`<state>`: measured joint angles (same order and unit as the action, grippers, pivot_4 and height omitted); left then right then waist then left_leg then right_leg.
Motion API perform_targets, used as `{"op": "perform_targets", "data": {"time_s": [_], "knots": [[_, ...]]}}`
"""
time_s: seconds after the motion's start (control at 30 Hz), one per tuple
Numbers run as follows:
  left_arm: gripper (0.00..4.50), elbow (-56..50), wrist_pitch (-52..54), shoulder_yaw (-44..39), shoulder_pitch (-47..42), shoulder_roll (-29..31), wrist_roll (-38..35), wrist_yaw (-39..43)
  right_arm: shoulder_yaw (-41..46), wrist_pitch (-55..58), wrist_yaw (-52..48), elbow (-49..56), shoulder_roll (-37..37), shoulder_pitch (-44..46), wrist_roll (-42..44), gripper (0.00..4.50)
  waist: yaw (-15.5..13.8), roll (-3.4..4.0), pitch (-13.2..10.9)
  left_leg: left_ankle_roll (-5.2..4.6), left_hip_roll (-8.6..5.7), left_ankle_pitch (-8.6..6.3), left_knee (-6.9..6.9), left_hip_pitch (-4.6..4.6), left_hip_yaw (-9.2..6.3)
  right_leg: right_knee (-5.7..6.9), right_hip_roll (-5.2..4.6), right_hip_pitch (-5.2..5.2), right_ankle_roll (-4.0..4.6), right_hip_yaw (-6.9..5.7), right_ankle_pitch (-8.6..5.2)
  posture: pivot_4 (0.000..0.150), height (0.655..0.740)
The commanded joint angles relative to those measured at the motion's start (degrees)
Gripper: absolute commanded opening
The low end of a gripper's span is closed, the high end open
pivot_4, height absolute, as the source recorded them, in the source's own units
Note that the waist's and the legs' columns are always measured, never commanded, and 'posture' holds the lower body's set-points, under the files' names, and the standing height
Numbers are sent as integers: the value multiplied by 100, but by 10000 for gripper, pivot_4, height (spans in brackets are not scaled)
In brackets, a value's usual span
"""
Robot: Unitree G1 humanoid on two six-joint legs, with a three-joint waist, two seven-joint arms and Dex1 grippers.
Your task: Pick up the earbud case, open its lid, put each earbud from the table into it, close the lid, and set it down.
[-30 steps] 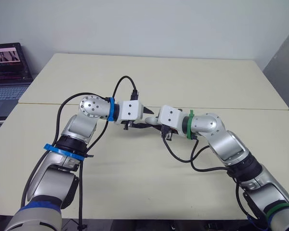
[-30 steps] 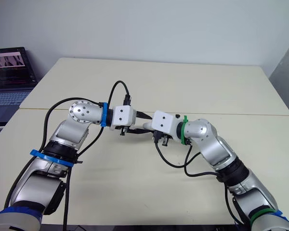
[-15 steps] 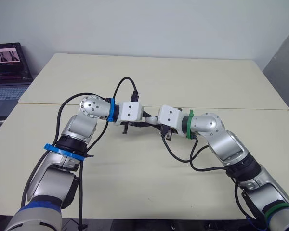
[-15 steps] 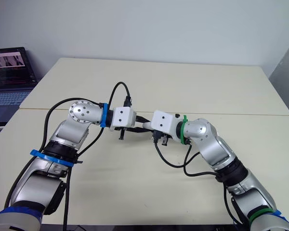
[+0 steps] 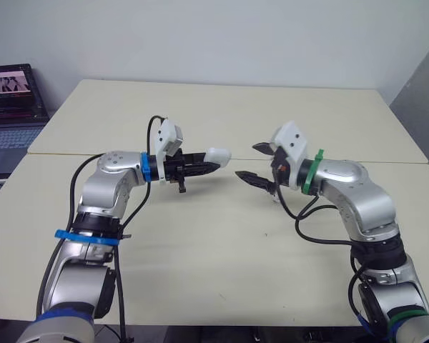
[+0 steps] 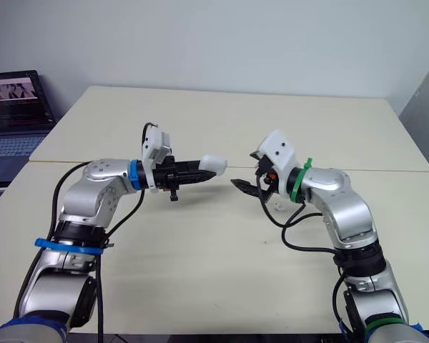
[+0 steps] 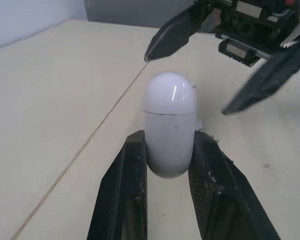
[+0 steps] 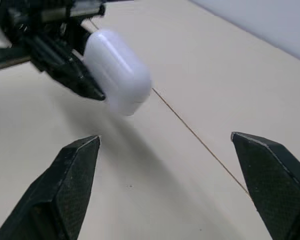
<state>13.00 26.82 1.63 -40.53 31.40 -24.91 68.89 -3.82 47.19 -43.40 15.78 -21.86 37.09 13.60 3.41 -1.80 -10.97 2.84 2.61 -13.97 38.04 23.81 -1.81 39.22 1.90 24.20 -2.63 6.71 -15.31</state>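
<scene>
Pale desk (image 5: pixel 200 250) with a seam; laptop (image 5: pixel 11 93) far left. The left gripper (image 7: pixel 169 140) clamps its fingers on the earbud case (image 7: pixel 169 107) above mid-desk; the right gripper (image 8: pixel 165 136) faces it, fingers spread wide. A white speck (image 6: pixel 277 204) beneath the right gripper is too small to identify.

Head stereo pair looking down over table (image 5: pixel 222 107), wrist cameras close, facing each other, sharing earbud case (image 7: pixel 169 125)

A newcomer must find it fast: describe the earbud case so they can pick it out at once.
Over the middle of the cream table, the left gripper holds a smooth white capsule, lid shut: the earbud case. It is the one white, rounded thing between black fingers; the open right gripper facing it holds nothing.
</scene>
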Motion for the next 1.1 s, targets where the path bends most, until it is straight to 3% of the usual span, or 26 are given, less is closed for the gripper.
{"op": "perform_targets", "data": {"time_s": [0.03,0.37,1.1], "knots": [[7307,-676,630,-241,127,17,-446,-221,417,453,229,357,178,61,556,44621,-1,0,0,1,0,0,1,0,0,2,0,0,0,0,0,1500,7400],[7307,-1147,1168,-273,228,-12,-779,-468,343,847,578,402,316,200,1137,44621,-5,0,0,2,-3,2,5,-7,0,18,0,0,0,1,0,1500,7400],[7307,-1244,1020,-117,319,19,-711,-369,719,987,1153,-33,346,488,1828,44621,-5,0,0,1,-2,2,0,-5,2,10,0,1,1,2,-1,1500,7400]]}}
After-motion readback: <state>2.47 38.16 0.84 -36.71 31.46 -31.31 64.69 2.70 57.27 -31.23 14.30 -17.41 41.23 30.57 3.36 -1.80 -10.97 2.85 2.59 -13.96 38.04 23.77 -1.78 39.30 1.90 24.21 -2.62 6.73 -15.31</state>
